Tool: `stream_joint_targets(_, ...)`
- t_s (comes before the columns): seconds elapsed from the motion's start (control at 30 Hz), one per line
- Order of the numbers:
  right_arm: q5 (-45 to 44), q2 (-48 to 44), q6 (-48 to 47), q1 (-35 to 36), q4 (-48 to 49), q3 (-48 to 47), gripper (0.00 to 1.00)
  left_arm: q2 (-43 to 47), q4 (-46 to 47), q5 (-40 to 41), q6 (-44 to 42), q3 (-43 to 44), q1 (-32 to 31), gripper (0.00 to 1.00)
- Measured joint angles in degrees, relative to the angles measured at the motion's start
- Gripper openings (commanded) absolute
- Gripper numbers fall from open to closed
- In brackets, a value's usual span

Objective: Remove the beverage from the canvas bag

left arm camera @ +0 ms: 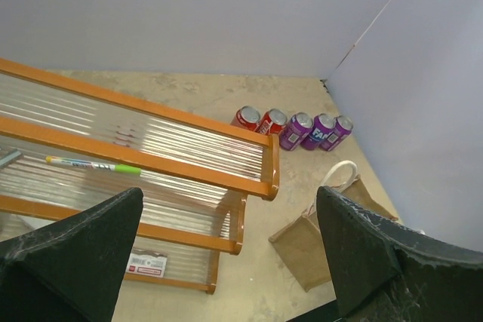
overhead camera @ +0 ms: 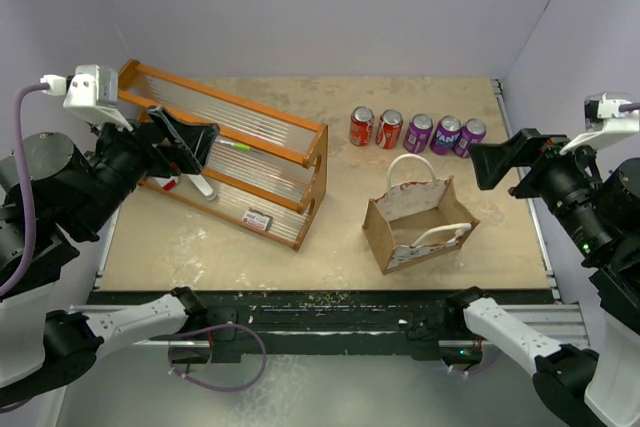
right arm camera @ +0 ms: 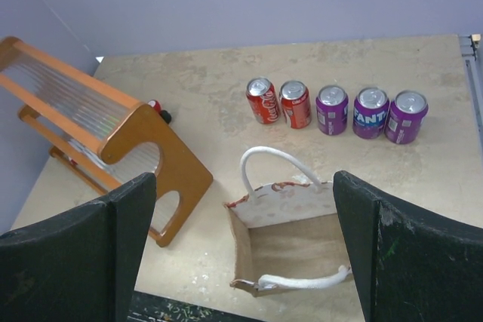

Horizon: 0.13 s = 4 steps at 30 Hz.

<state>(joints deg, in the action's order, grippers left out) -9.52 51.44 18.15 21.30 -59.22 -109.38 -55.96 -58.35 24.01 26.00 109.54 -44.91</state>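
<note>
My right gripper [right arm camera: 243,177] hangs with its jaws spread as wide as they go and nothing between them. My left gripper [left arm camera: 228,194] is just as wide and empty, off over the orange wooden rack with ribbed clear shelves [left arm camera: 189,152]. The small boxy tan-brown canvas bag with white loop handles and pale pink-speckled panels [right arm camera: 283,203] stands open directly below my right fingers and a little ahead of them. From here its brown floor looks bare. I see no can inside. Farther ahead, well beyond the bag, two red soda cans [right arm camera: 277,101] and three purple soda cans [right arm camera: 371,111] stand in a row on the beige table [right arm camera: 204,81], so I judge the beverage is already out, though I cannot tell which can it was. The main risk is that I descend anyway. With my jaws this wide, I could press down on the soft walls and fold or tip the bag. A finger could also hook the upright far handle [right arm camera: 268,157] or the near handle lying along the near rim [right arm camera: 302,280], and the bag would drag as I lift. Overreaching forward could topple the row of cans.
</note>
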Motion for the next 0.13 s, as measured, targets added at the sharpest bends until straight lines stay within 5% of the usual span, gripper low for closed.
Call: stream_joint_targets(0.13,-0.17,0.28,0.31,0.0,0.04,0.13,1.0,-0.76,0.37,-0.39,-0.22,0.0,0.0,0.99)
